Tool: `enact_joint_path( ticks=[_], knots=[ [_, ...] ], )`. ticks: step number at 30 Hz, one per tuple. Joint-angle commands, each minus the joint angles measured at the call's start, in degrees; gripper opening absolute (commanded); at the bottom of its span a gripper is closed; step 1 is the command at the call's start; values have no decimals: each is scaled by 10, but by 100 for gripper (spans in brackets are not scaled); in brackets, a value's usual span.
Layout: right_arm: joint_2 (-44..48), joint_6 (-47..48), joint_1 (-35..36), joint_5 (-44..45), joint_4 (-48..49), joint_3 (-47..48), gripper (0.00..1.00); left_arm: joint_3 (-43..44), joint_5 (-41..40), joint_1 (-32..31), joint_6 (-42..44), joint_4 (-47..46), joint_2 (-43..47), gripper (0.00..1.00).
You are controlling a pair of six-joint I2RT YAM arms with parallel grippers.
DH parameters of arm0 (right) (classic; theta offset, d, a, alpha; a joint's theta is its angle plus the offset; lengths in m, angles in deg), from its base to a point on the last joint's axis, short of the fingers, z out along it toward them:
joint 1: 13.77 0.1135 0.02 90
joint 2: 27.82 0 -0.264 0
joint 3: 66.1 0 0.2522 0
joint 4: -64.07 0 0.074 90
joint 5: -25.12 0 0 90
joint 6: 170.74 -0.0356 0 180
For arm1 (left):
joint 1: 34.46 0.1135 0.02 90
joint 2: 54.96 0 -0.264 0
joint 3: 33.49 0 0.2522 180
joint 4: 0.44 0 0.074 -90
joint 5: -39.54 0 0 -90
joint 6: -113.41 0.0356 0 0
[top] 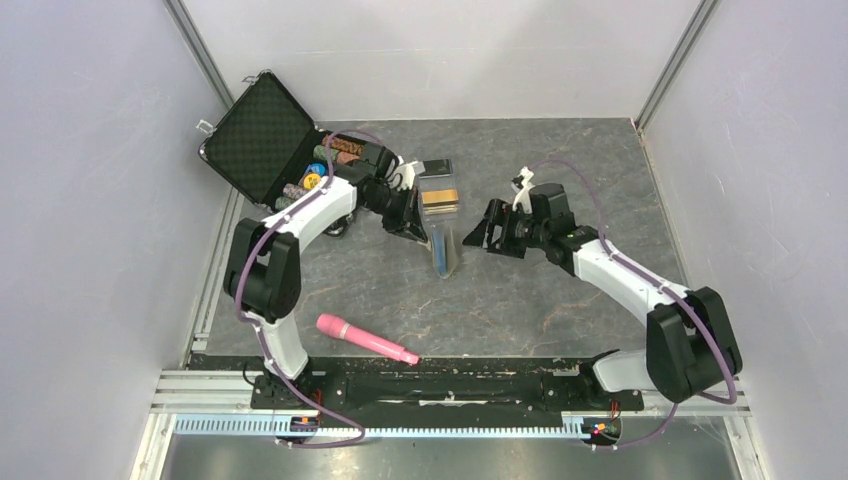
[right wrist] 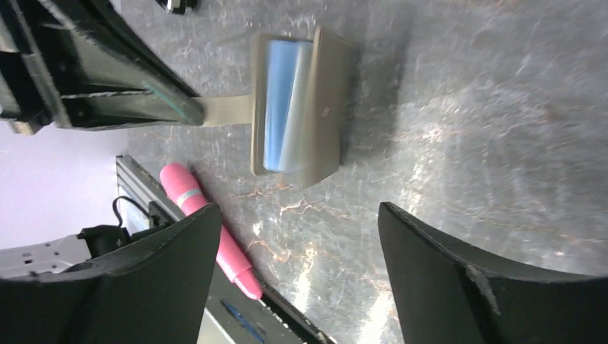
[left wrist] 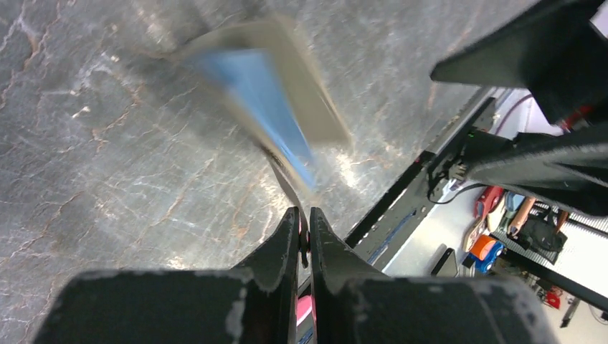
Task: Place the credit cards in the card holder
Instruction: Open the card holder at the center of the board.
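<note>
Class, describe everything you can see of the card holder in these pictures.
The card holder is a small taupe folding wallet, soft-looking, with a light blue lining. It is partly open and tilted on edge over the grey table. Whether it touches the table is unclear. Its narrow closing tab is pinched in the left gripper, whose jaws are shut on it. Nothing else touches it.

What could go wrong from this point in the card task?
The left gripper pinches only the thin tab of the card holder, so the holder may slip or swing; it looks blurred in the left wrist view. The open right gripper is close, and the two could collide.
</note>
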Motion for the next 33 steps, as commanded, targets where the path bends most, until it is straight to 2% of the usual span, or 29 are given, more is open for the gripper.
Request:
enact_joint_path(
  ticks=[1,4,9,16,18,23,29,33],
  knots=[
    [43,67,-34,14,-15,43,89,49,58,2,29,-19,66,2],
    [52,104,-58,-5,-20,69,98,75,80,2,65,-15,94,2],
    [37,167,-66,-80,-9,129,98,140,159,2,132,38,107,2],
    [0,188,-67,-201,28,207,98,237,256,-2,243,190,75,2],
    [-9,168,-66,-238,69,214,98,250,276,-9,258,217,68,2],
    [-22,86,-61,-304,196,193,98,257,300,-39,251,217,68,2],
    [-31,-61,-29,-358,410,128,98,272,317,-50,243,218,67,2],
    [-37,-170,-22,-385,559,90,92,271,312,-50,244,218,70,2]
  ],
)
